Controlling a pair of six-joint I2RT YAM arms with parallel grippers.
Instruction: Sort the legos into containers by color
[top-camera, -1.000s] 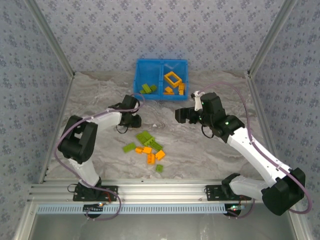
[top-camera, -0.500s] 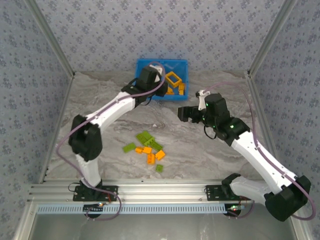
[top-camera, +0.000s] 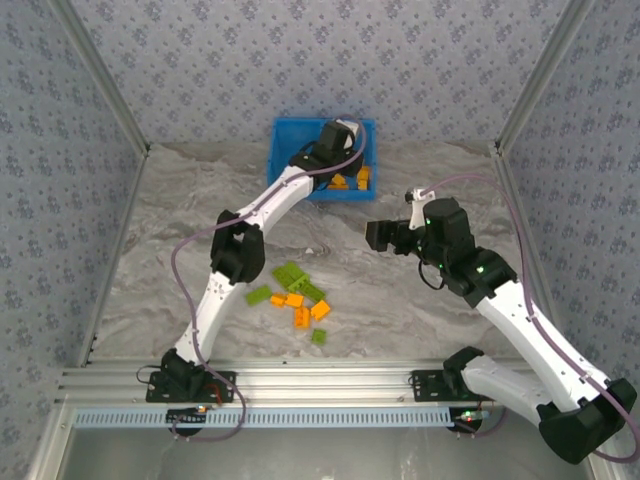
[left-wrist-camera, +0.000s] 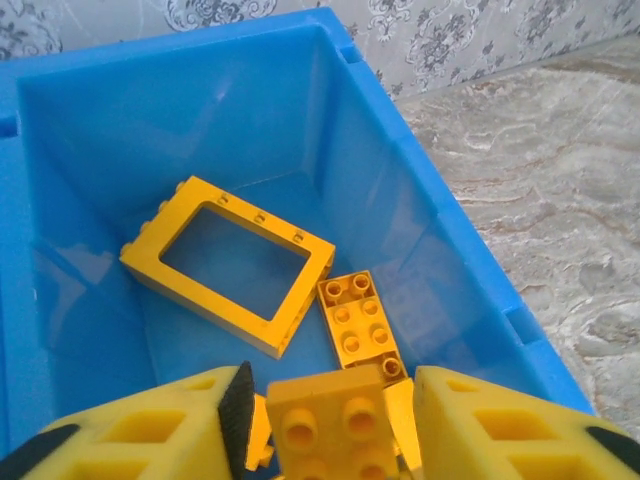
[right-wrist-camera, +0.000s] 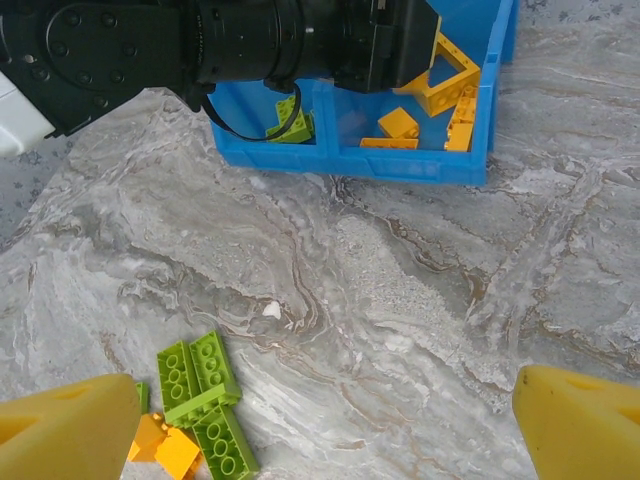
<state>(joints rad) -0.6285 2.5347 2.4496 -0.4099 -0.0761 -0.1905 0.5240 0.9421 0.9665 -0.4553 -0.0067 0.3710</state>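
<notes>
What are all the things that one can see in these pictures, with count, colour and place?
bin: one, blue, two compartments, table's far edge.
frame: one, orange, hollow, right compartment.
orange bricks: several, right compartment, beside frame.
green bricks: few, lime, left compartment.
table bricks: about nine, green and orange, mid-table pile.
table: one, grey marbled.
left tool: one, yellow fingers, open over right compartment, single orange brick between them, just released.
right tool: one, yellow fingers, wide open, above table, right of pile.

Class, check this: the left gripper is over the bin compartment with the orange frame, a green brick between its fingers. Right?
No. The left wrist view shows that the brick between the fingers of the left gripper is orange, not green. It is over the bin compartment with the orange frame.
</notes>
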